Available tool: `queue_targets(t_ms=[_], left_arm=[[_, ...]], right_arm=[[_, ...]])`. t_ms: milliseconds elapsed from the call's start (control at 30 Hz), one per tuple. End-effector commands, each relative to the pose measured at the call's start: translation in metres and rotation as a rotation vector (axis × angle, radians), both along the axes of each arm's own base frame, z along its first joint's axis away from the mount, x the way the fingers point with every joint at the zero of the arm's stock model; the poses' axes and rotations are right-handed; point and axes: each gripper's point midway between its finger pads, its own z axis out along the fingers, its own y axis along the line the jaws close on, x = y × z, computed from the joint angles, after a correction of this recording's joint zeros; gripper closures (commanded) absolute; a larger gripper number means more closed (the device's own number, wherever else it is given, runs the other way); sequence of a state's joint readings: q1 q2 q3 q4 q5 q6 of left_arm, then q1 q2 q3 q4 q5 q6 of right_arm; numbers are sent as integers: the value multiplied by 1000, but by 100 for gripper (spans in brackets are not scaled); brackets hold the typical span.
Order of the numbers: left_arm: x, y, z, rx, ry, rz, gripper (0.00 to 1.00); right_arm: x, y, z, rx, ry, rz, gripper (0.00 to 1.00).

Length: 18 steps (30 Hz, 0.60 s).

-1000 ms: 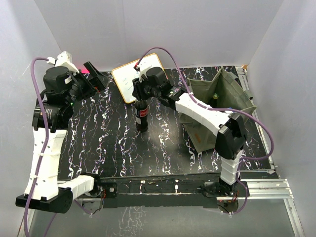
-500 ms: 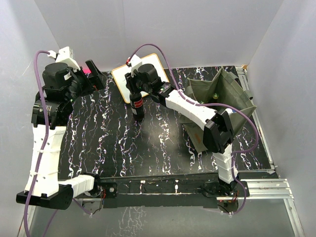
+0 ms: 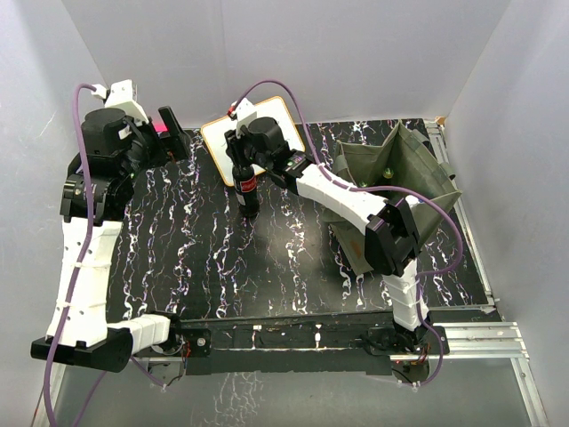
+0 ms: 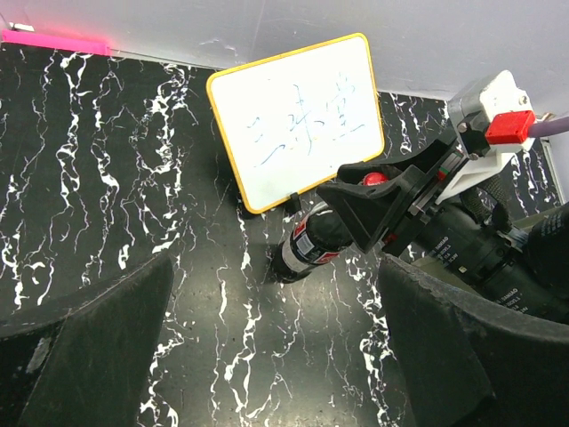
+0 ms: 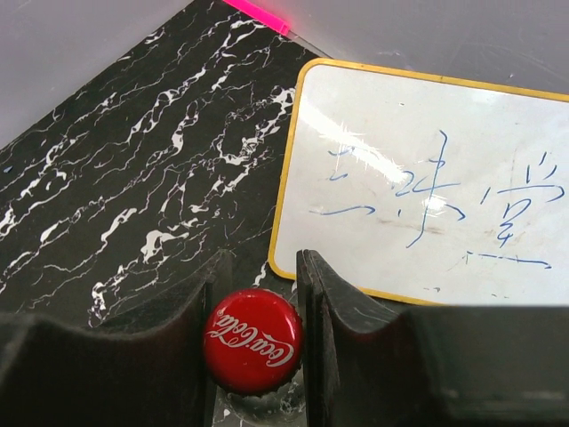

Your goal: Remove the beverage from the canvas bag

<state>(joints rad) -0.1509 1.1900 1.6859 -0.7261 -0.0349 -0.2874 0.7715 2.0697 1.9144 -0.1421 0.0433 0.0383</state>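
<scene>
The beverage is a dark cola bottle [image 3: 250, 190] with a red cap [image 5: 253, 341]. It stands upright just in front of the whiteboard, outside the bag. My right gripper [image 3: 242, 169] is shut on its neck, with the cap between the fingers in the right wrist view [image 5: 263, 267]. The left wrist view shows the bottle [image 4: 311, 249] with its base at or near the tabletop. The olive-green canvas bag [image 3: 404, 178] lies open at the right of the table. My left gripper [image 3: 171, 133] is open and empty, held high at the far left, its jaws wide apart in the left wrist view [image 4: 276, 356].
A yellow-rimmed whiteboard [image 3: 238, 135] with blue writing lies at the back centre, right behind the bottle; it also shows in both wrist views [image 4: 302, 116] [image 5: 427, 196]. A pink tape strip [image 4: 53, 42] runs along the back edge. White walls enclose the black marbled table [image 3: 196, 258].
My right gripper has carried the bottle back and left, towards the whiteboard, then nearly stopped. My left arm has drawn back a little.
</scene>
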Motion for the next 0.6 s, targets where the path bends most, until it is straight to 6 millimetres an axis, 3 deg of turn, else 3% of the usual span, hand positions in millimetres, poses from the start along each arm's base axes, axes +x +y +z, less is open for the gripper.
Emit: queue_targets(t_ms=[0,567], left_arm=[[4,1,7,13,-37,5,3],[5,-1,10,-22,-48,8,3]], right_arm=[[3,-6,55,107,-112,-33,90],[-14,-19,58,92,-84,-29,68]])
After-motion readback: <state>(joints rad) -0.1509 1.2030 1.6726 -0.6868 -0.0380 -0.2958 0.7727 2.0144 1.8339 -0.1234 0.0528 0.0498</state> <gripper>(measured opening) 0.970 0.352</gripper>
